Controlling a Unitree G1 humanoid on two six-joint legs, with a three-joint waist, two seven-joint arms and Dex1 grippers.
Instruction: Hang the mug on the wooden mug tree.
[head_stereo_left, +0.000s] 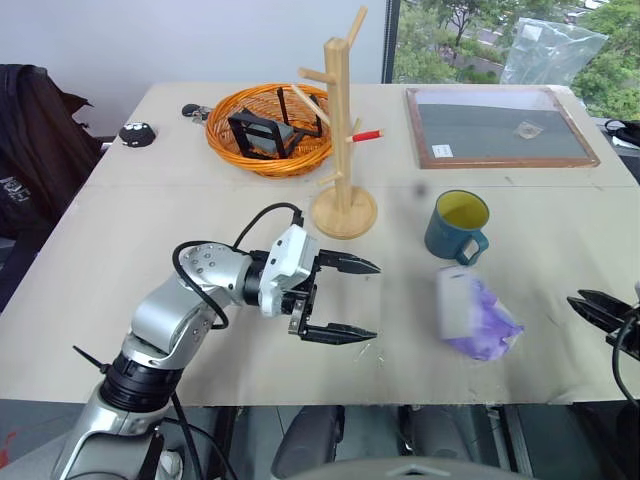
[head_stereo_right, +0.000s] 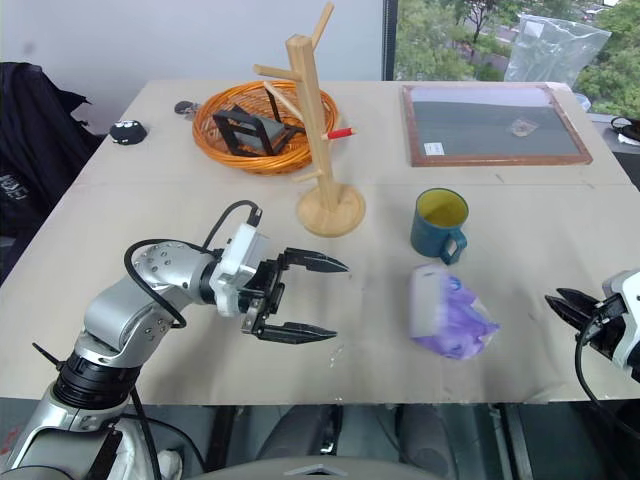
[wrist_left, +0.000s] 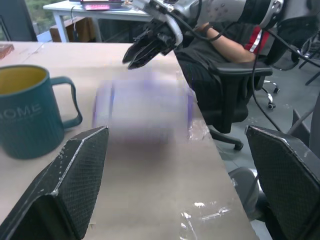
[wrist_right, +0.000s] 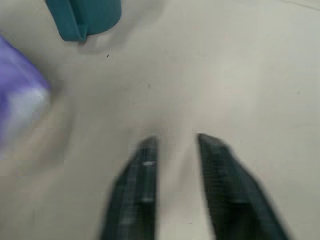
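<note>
Mug (head_stereo_left: 457, 226) upright on table (head_stereo_left: 120, 270), just right of mug tree (head_stereo_left: 343, 130), handle toward robot. Left gripper (head_stereo_left: 340, 298) nearer, jaws spread wide, empty; right gripper (head_stereo_right: 566, 307) beyond, jaws slightly parted, empty.

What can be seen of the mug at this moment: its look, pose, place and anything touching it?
The mug is dark teal-blue outside and yellow inside, with smooth walls, raised lettering and one loop handle, ceramic by its look. It stands upright and looks empty on the table, handle turned toward the near edge. It sits to the right of the wooden mug tree and just behind a purple-and-white packet, apart from both. Neither pincer touches it; it is not yet hung.
</note>
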